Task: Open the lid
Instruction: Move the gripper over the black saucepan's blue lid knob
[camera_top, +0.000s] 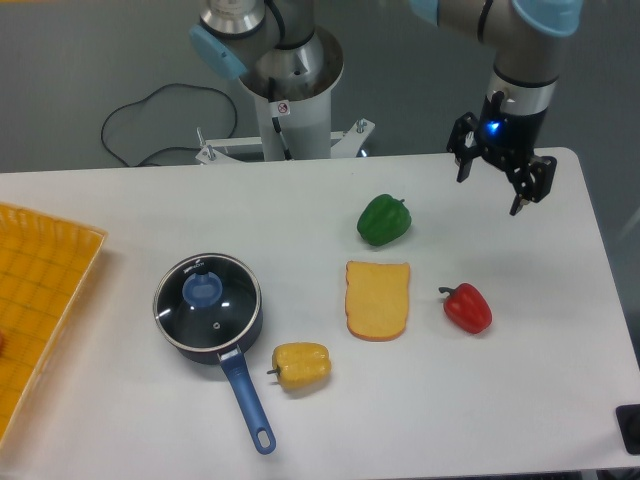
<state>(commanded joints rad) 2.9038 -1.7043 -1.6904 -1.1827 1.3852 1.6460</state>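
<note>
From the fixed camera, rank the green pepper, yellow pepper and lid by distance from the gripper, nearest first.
Measured from the gripper, open above the table's far right:
1. Green pepper, just to its left in the picture.
2. Yellow pepper, toward the front, beside the saucepan handle.
3. Lid, on the saucepan, farthest left.

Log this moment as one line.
tool: open, empty, above table's far right | lid: on saucepan, untouched | task: not started

The yellow tray (40, 300) is cut off by the left edge, and a dark object (630, 428) by the right edge. The arm above the claw (490, 183) is cropped at the top. The saucepan (215, 335) interior is obscured beneath the lid (207, 300).
</note>
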